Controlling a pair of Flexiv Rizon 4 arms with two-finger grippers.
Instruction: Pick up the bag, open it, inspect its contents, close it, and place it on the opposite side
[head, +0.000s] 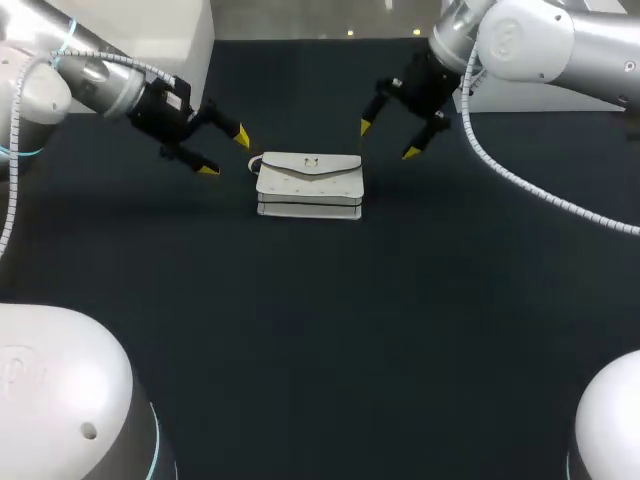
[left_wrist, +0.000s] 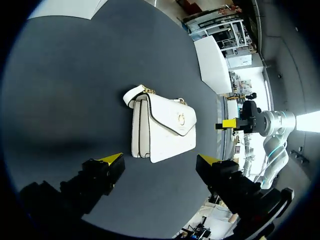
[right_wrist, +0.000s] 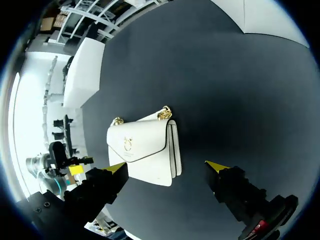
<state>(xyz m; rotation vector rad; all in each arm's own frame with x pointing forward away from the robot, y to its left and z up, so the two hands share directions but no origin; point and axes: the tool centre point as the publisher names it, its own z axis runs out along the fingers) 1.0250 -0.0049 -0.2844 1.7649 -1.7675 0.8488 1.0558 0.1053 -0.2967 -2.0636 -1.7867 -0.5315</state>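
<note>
White bag (head: 308, 185) lies on the dark surface (head: 320, 350), long axis running from left jaws to right jaws, both wide, empty, about equally near.

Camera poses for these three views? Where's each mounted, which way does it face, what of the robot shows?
Head: fixed above and behind, looking down on the table; left gripper and right gripper come in from either side of the bag.
Left wrist: looks out along its own open fingers at the bag; right gripper beyond it.
Right wrist: same from the other side; left gripper beyond.
Shared: all three see the closed bag.
</note>
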